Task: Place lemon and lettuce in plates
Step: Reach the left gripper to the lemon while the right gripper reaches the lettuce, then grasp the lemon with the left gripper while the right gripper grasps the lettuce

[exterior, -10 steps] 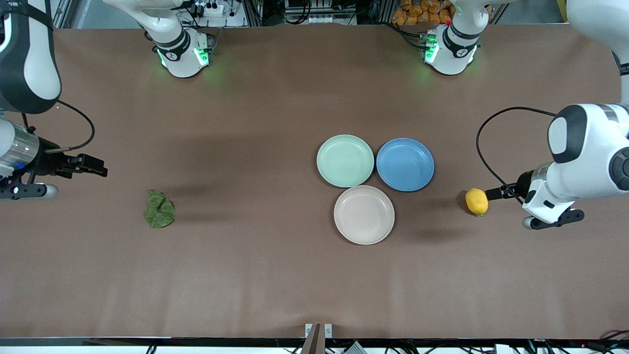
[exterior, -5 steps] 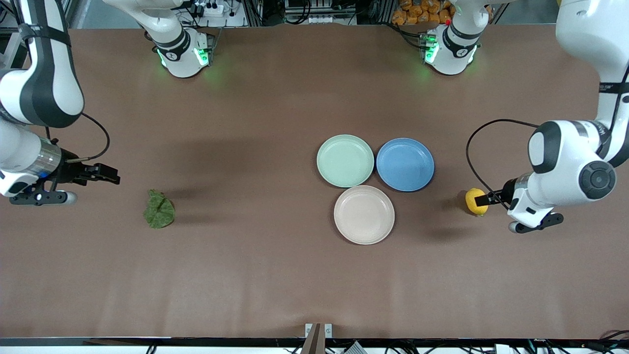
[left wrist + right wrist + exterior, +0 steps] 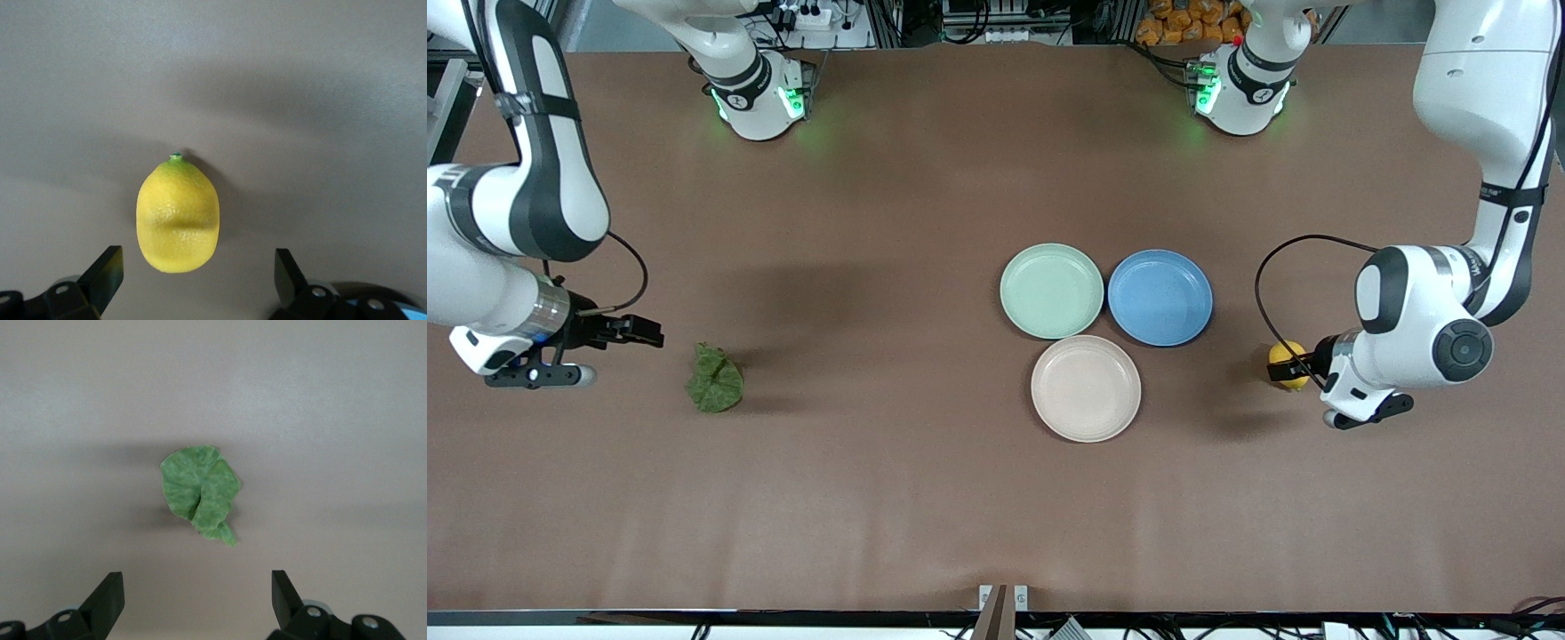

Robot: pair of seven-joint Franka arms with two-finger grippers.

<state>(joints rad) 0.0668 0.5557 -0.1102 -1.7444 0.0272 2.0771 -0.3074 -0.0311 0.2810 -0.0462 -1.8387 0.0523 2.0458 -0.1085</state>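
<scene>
The yellow lemon (image 3: 1283, 356) lies on the brown table toward the left arm's end, beside the plates. My left gripper (image 3: 1291, 371) is open above the lemon, which lies below the fingertips (image 3: 110, 265) without touching them. The dark-green lettuce (image 3: 714, 379) lies toward the right arm's end. My right gripper (image 3: 647, 336) is open and empty, a short way from the leaf, which shows ahead of it in the right wrist view (image 3: 200, 493). The mint-green plate (image 3: 1051, 291) and the beige-pink plate (image 3: 1086, 388) are empty.
An empty blue plate (image 3: 1160, 297) sits beside the mint one, toward the left arm's end. The three plates touch in a cluster. Both arm bases (image 3: 760, 89) stand along the table's edge farthest from the front camera.
The left gripper has moved in toward the lemon but its fingertips are still above it. The right gripper has moved closer to the lettuce. Lemon, lettuce and plates have not moved.
</scene>
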